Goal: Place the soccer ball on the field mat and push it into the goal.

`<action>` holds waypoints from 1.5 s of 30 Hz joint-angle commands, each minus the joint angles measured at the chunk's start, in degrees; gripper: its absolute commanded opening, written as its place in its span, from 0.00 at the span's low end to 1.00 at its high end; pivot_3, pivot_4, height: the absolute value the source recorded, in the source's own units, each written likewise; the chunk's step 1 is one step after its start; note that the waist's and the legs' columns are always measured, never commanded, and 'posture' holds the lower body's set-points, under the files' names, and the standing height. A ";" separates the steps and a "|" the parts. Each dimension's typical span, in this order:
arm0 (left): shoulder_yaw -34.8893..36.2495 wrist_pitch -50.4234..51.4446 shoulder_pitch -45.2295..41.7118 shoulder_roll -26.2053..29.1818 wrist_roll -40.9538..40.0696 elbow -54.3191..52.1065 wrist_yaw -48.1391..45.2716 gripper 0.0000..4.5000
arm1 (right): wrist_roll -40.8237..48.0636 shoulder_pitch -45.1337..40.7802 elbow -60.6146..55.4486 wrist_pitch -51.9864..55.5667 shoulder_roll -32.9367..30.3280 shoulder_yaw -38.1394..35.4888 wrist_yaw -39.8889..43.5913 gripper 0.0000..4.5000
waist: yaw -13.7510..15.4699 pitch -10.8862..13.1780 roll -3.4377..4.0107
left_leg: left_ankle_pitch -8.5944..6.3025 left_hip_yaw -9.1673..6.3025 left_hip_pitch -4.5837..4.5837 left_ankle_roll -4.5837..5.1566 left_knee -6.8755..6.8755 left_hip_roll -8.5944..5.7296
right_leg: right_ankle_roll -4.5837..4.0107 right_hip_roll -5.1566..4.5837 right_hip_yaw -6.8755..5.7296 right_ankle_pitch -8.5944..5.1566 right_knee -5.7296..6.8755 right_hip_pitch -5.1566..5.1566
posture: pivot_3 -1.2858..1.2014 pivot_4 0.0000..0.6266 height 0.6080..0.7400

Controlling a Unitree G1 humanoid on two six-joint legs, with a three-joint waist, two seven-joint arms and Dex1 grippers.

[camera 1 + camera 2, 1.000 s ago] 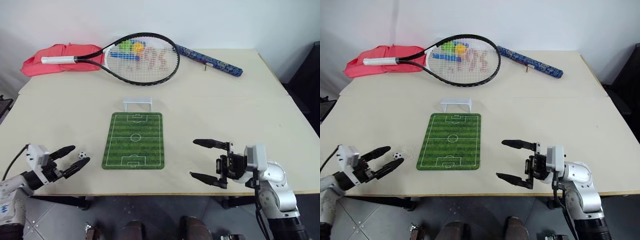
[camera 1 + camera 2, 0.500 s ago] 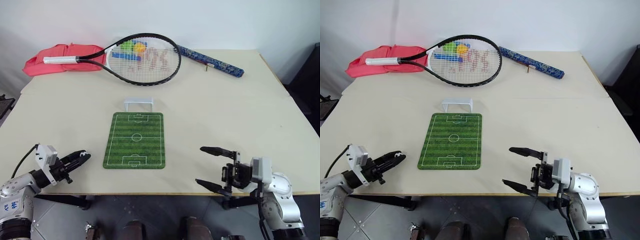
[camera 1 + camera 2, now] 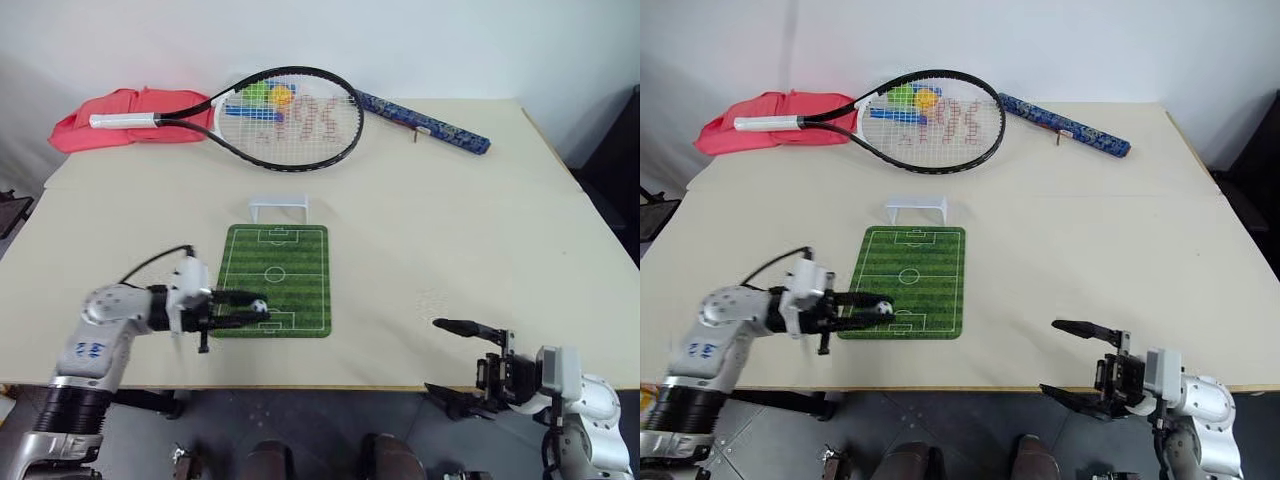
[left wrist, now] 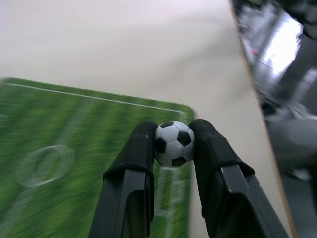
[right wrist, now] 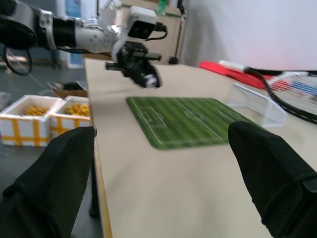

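One ball (image 4: pixel 174 144), pinched between the left hand's (image 3: pixel 243 309) two fingers, and I've got it over the near end of the mat (image 3: pixel 273 280), by the near penalty box. From the head views I can't tell whether it hangs just above the mat or touches it.

Right hand (image 3: pixel 463 363) sits off the near-right tabletop (image 3: pixel 480 230) edge, fingers spread wide, holding nothing, well apart from the mat. Fine there; I'd leave it parked.

Goal (image 3: pixel 279 208) stands just beyond the mat's far edge, roughly centred on it. Racket (image 3: pixel 270 115), red cloth (image 3: pixel 105 118) and blue sleeve (image 3: pixel 425 122) lie far back, out of the line.

How I'd run the placement:
- Carry the ball in toward the mat's centre line before letting go. From here a push would go nearly straight, but the goal mouth is narrow.
- Lower until the ball rests on the mat, then part the fingers slowly. A ball this small will roll at the slightest flick, and the near edge of both mat and tabletop is close.
- Release with the fingers level, so neither one drags the ball sideways.
- Wait for it to settle before repositioning to push.

Main risk as I read it: dropping from height, ball bounces off the mat toward me.
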 commanded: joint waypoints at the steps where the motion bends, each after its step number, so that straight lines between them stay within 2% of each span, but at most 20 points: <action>1: -2.21 -4.99 -0.79 -0.42 3.80 2.76 -0.92 0.19 | 1.70 0.39 0.08 -1.47 -0.72 -1.39 3.51 1.00 | -0.08 0.00 0.00 | 0.00 0.00 0.00 0.00 0.00 0.02 | 0.00 0.02 0.00 0.00 0.00 0.00 | 0.52 0.24 1.00; 8: -3.74 -9.28 -5.54 -4.35 8.36 10.80 3.03 0.19 | 1.87 1.52 0.52 -3.04 0.60 -0.05 4.52 1.00 | 0.90 0.00 0.00 | -0.01 -0.01 -0.03 0.02 0.10 0.00 | 0.04 0.02 0.03 0.02 -0.01 0.01 | 0.52 0.24 1.00; 20: -3.77 -10.90 -5.42 -4.40 7.93 13.43 1.09 0.19 | 0.69 2.65 -2.11 -3.10 1.48 1.65 1.69 1.00 | 0.78 0.00 0.01 | -0.04 0.01 -0.03 0.06 0.13 0.00 | 0.06 0.02 0.05 0.03 -0.02 0.02 | 0.52 0.24 1.00; 22: -3.42 -11.10 -5.45 -4.93 7.45 13.44 1.33 0.35 | 0.46 2.53 -2.39 -2.92 1.47 2.03 1.14 1.00 | 0.78 0.00 0.01 | -0.04 0.01 -0.03 0.06 0.13 0.00 | 0.06 0.02 0.05 0.03 -0.02 0.02 | 0.52 0.24 1.00; 29: -2.34 -12.26 -4.85 -6.01 6.12 12.34 1.23 0.82 | -0.04 2.35 -3.63 -1.94 1.50 3.04 -0.36 1.00 | 0.80 0.00 0.00 | -0.04 0.01 -0.04 0.07 0.14 0.00 | 0.07 0.02 0.05 0.04 -0.02 0.02 | 0.52 0.24 1.00; 41: 1.73 -13.53 -2.56 -5.03 2.96 9.47 0.91 0.82 | -0.69 1.47 -6.93 1.74 1.41 5.46 -3.45 1.00 | 0.79 0.00 0.00 | -0.05 0.00 -0.04 0.07 0.14 0.00 | 0.07 0.02 0.05 0.04 -0.02 0.02 | 0.52 0.24 1.00; 45: 6.06 -12.62 0.47 -2.28 -0.16 6.28 0.03 0.82 | -0.92 -0.31 -10.28 5.15 0.87 6.42 -6.54 1.00 | 0.53 0.01 0.00 | -0.05 0.01 -0.03 0.06 0.14 0.01 | 0.07 0.02 0.05 0.04 -0.02 0.01 | 0.52 0.24 1.00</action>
